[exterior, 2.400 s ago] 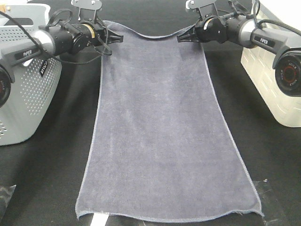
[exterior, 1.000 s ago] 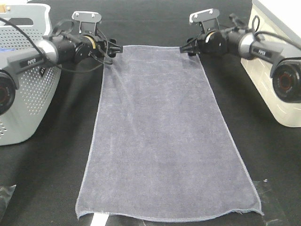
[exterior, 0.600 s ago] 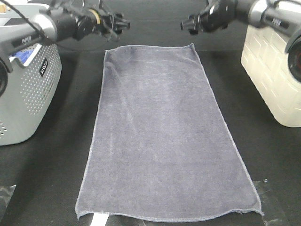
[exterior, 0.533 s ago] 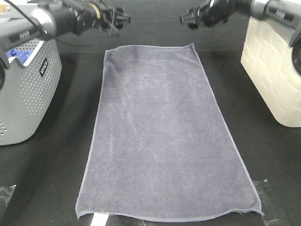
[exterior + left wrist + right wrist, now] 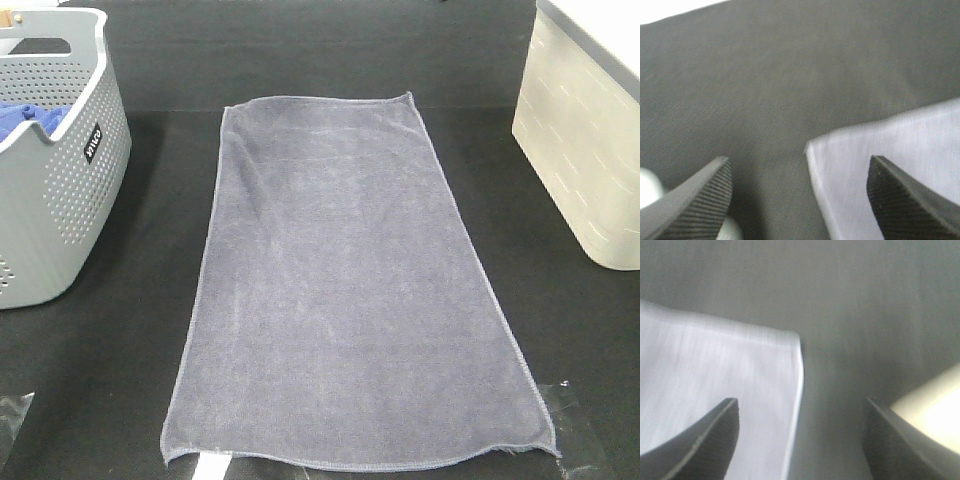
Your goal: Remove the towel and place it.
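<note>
The towel (image 5: 350, 290), a slate-lavender terry rectangle with a stitched hem, lies spread flat on the black table (image 5: 560, 330), its long axis running from the far side of the table to the near edge. It sits between two containers and touches neither. Taking the towel as the landmark: a grey perforated basket (image 5: 60, 200) stands off its left long edge near the far corner, apart from the cloth, with a bright blue cloth (image 5: 25, 122) showing inside it. A cream bin (image 5: 590, 150) stands off the towel's right long edge, also apart from it. At the towel's near hem a short white strip (image 5: 208, 468) pokes out from under the cloth.

Neither arm shows in the high view. In the left wrist view the left gripper (image 5: 800, 200) hangs above the table with its two ribbed fingers (image 5: 700, 200) spread wide and nothing between them; one corner of the towel lies below, partly under one finger. In the right wrist view the right gripper (image 5: 800, 440) likewise has its fingers (image 5: 705, 440) held wide apart and empty, above another corner of the towel, with the pale wall of the cream bin at the side of that picture. Both wrist pictures are blurred.
</note>
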`<state>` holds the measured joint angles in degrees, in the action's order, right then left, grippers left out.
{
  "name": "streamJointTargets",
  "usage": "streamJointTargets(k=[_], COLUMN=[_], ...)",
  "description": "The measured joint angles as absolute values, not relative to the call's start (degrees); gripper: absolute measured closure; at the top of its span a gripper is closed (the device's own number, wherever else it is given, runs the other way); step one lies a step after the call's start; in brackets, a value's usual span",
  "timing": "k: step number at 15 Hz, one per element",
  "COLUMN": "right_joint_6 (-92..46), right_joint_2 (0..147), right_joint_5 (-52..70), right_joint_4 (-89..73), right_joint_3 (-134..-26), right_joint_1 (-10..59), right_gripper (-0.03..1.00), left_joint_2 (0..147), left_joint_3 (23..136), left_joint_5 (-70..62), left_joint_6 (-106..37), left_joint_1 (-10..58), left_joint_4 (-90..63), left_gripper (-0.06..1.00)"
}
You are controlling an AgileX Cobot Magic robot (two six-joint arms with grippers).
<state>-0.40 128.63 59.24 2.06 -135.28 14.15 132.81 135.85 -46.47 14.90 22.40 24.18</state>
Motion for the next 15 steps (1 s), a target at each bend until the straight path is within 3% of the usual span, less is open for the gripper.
streamJointTargets(k=[2, 5, 9, 15], right_joint_6=[-0.4, -0.4, -0.4, -1.9], right_joint_2=[124.5, 120.4, 110.7, 85.1], right_joint_5=[67.9, 69.4, 69.4, 69.8], right_joint_4=[2.1, 0.0, -5.1, -5.0], right_joint_3=[-135.3, -135.3, -127.9, -93.6], right_joint_1=[14.2, 14.2, 14.2, 14.2], right_gripper=[0.32, 0.32, 0.32, 0.32], left_joint_2=[128.6, 123.5, 116.5, 87.3], left_joint_3=[135.8, 136.0, 134.5, 99.3], left_joint_5=[-57.8, -68.6, -69.4, -69.4], left_joint_6=[10.7, 9.9, 9.7, 9.5], left_joint_1=[23.6, 23.8, 23.8, 23.8], left_joint_4=[24.1, 24.0, 21.4, 15.9], left_gripper=[0.23, 0.23, 0.23, 0.23])
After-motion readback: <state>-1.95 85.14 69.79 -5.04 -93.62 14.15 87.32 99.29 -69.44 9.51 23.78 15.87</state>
